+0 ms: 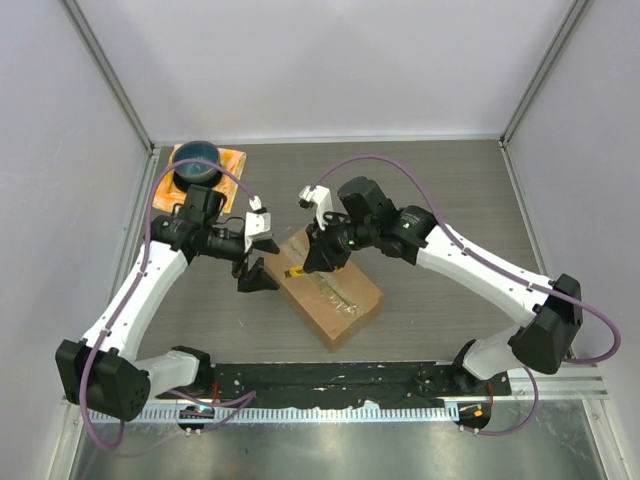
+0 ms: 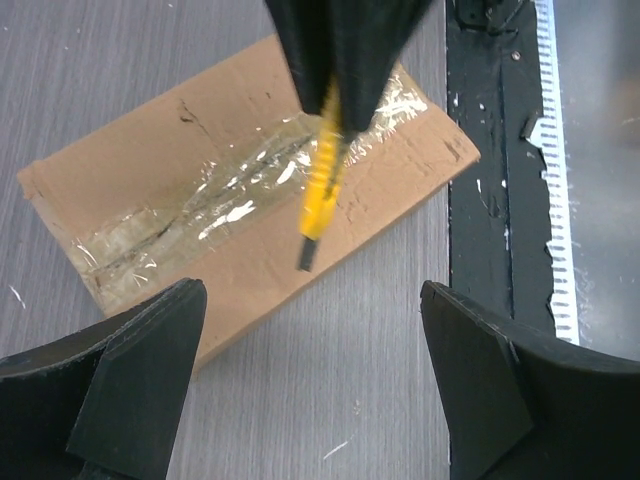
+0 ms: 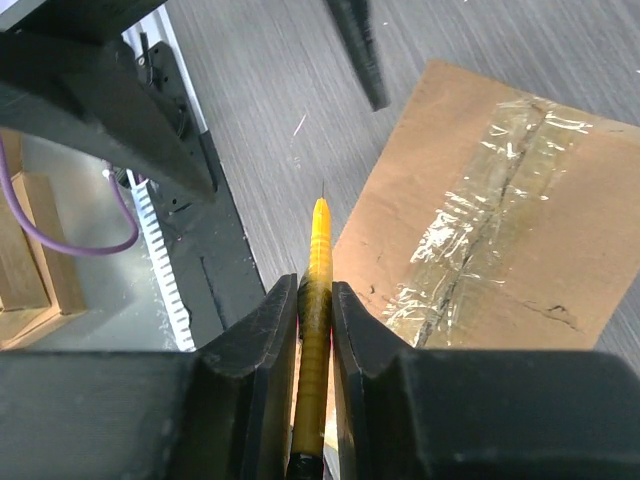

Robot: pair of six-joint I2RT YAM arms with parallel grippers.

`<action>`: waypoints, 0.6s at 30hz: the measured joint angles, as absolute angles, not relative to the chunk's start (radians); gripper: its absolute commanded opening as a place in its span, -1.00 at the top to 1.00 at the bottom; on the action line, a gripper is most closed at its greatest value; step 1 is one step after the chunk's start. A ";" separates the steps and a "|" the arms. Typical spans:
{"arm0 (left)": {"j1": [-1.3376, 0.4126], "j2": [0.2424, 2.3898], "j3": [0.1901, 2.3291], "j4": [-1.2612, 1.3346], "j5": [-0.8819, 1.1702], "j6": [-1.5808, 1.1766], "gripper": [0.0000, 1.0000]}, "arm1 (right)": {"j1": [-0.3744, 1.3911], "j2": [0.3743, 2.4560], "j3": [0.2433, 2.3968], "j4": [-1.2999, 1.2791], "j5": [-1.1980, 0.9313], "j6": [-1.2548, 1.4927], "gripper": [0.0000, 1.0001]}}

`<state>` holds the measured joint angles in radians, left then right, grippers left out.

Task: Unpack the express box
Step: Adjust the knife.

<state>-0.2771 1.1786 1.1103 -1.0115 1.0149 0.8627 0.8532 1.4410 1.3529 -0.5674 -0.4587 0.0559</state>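
Observation:
The express box [image 1: 332,296] is a brown carton with shiny clear tape along its top seam, lying closed in the middle of the table; it also shows in the left wrist view [image 2: 230,190] and in the right wrist view [image 3: 500,240]. My right gripper [image 1: 318,262] is shut on a yellow utility knife [image 3: 318,290], held above the box's far left end; the knife also shows in the left wrist view [image 2: 322,180]. My left gripper [image 1: 258,262] is open and empty, just left of the box above the table.
An orange cloth [image 1: 232,168] with a blue bowl [image 1: 198,160] lies at the back left corner. A black rail [image 1: 330,378] runs along the near edge. Grey walls close in the sides and the back.

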 measured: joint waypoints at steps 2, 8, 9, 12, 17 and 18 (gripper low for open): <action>-0.276 1.188 1.110 -0.976 1.019 0.824 -0.87 | 0.864 1.443 1.354 -0.575 -0.464 0.051 0.99; -0.277 1.226 1.109 -0.969 1.114 0.794 -0.73 | 0.885 1.452 1.357 -0.571 -0.466 0.050 0.99; -0.278 1.232 1.109 -0.981 1.126 0.801 -0.69 | 0.886 1.454 1.361 -0.570 -0.466 0.050 0.99; -0.292 1.264 1.115 -1.061 1.151 0.871 -0.59 | 0.889 1.470 1.384 -0.556 -0.466 0.050 0.98; -0.315 1.365 1.174 -1.229 1.165 1.004 -0.32 | 0.893 1.484 1.413 -0.543 -0.467 0.050 0.99; -0.315 1.379 1.182 -1.247 1.167 1.019 -0.22 | 0.893 1.485 1.417 -0.541 -0.467 0.050 0.99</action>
